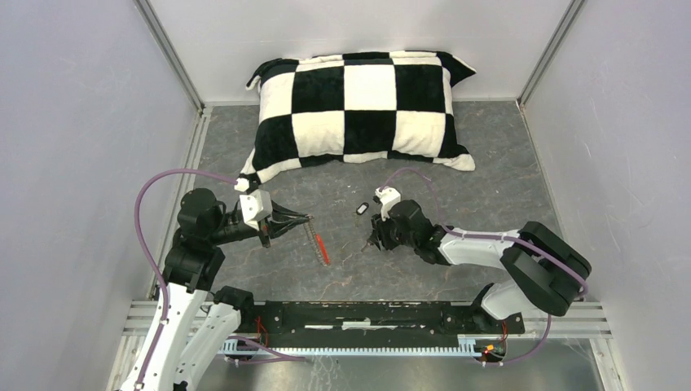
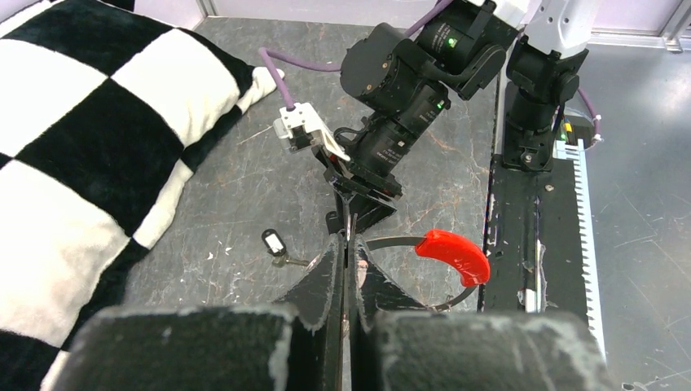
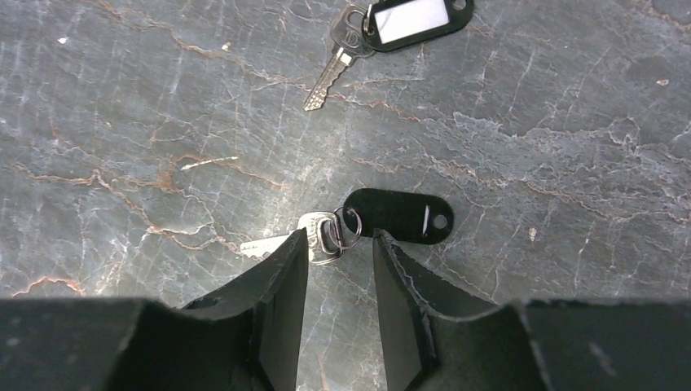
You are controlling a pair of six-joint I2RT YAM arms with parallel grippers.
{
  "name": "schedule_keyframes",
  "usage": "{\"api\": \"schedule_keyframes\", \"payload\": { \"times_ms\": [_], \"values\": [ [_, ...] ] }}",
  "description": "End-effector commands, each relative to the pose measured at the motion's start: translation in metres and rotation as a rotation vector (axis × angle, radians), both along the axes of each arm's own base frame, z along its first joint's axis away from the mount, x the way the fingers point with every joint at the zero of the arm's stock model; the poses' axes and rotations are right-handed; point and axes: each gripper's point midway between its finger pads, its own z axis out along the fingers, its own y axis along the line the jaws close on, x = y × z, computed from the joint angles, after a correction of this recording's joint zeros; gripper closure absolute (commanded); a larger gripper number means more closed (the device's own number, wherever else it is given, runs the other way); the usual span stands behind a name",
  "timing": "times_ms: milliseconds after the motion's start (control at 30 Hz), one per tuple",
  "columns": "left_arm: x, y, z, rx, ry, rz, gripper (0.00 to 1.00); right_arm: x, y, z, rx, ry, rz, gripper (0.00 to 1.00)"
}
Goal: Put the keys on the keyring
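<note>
My left gripper (image 1: 305, 218) is shut on the keyring (image 1: 313, 235), a thin silvery loop with a red sleeve (image 1: 323, 248) that hangs edge-on above the table. In the left wrist view the fingers (image 2: 334, 269) pinch the wire and the red sleeve (image 2: 453, 254) curves to the right. One key (image 3: 324, 236) with a black tag (image 3: 399, 216) lies on the table, its head between the tips of my open right gripper (image 3: 341, 240). The other key (image 3: 332, 69), with a white-labelled tag (image 3: 407, 18), lies farther off; it also shows in the top view (image 1: 362, 209) and the left wrist view (image 2: 275, 243). My right gripper (image 1: 373, 241) is low over the table.
A black-and-white checked pillow (image 1: 363, 106) lies at the back of the grey marbled table (image 1: 489, 179). Grey walls close in the left, right and back sides. A black rail (image 1: 367, 314) runs along the near edge between the arm bases.
</note>
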Motion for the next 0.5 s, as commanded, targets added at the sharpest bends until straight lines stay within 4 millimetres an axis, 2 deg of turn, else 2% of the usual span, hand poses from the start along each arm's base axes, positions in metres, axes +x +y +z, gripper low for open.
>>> {"api": "schedule_keyframes", "payload": {
  "times_ms": [0,167,467],
  "values": [
    [-0.0006,0.0008,0.0091,-0.001,-0.067,-0.003,0.98,0.0157,0.0098,0.0092,0.02,-0.03,-0.03,0.6],
    [-0.0019,0.001,0.0113,-0.003,-0.075,-0.005,0.98,0.0165,0.0101,0.0033,0.002,-0.02,-0.027,0.66],
    [0.0038,0.0029,0.0034,0.012,-0.075,0.02,0.98,0.0195,0.0186,0.0108,0.026,-0.034,-0.002,0.87]
  ]
}}
